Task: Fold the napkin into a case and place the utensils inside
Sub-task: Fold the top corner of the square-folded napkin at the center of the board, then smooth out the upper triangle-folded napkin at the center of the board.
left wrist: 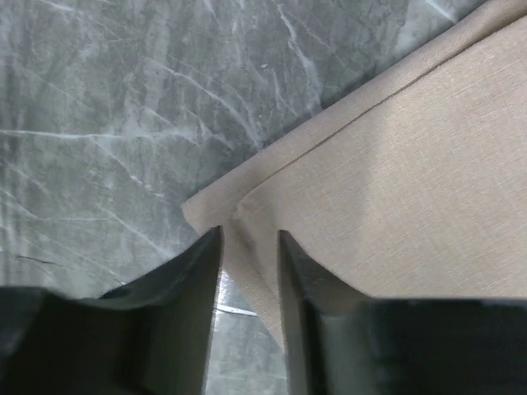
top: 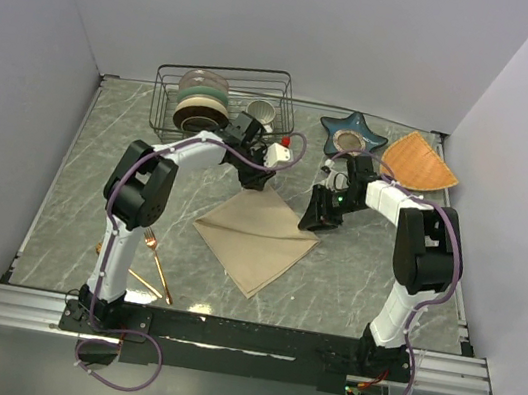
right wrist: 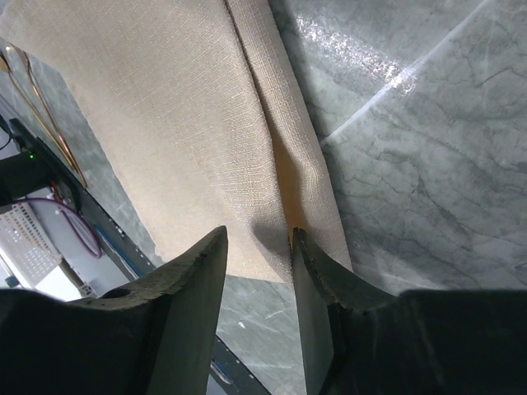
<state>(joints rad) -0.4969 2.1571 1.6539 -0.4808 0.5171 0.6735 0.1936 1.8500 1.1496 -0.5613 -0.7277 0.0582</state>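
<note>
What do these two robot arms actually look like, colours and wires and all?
Both the left arm and right arm have white links with chunky black joints. A thin purple cable runs along each. The left gripper and right gripper have dark, tapered fingers.

top external: high from near edge, facing down over whole desk (top: 73,186) | left wrist: close above napkin (left wrist: 412,164) corner | right wrist: close, seemingly another corner | shared: napkin

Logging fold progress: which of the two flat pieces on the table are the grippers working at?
The plain beige napkin mid-table: left gripper and right gripper each stand at a corner. The orange wedge mat lies apart, far right.
</note>
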